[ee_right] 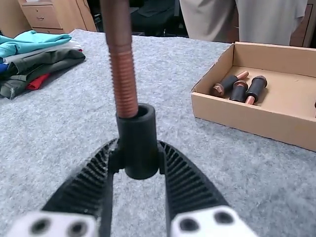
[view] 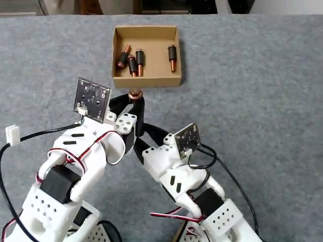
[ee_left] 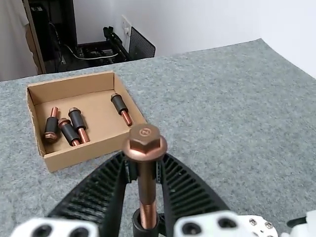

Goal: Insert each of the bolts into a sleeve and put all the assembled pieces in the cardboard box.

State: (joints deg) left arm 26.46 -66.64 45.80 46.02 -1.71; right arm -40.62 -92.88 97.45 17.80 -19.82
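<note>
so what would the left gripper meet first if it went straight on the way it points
Likely the near wall of the cardboard box, the bolt in the left gripper touching first. Height is unclear, so it might clear the rim.

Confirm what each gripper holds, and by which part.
Left gripper: copper bolt, jaws clamping its shank just below the hex head. Right gripper: black sleeve, gripped across its sides, with the bolt's threaded end entering its top.

Grey felt table point(view: 262, 101), cardboard box point(view: 146, 81) on it, folded clothes point(ee_right: 44, 59) too
</note>
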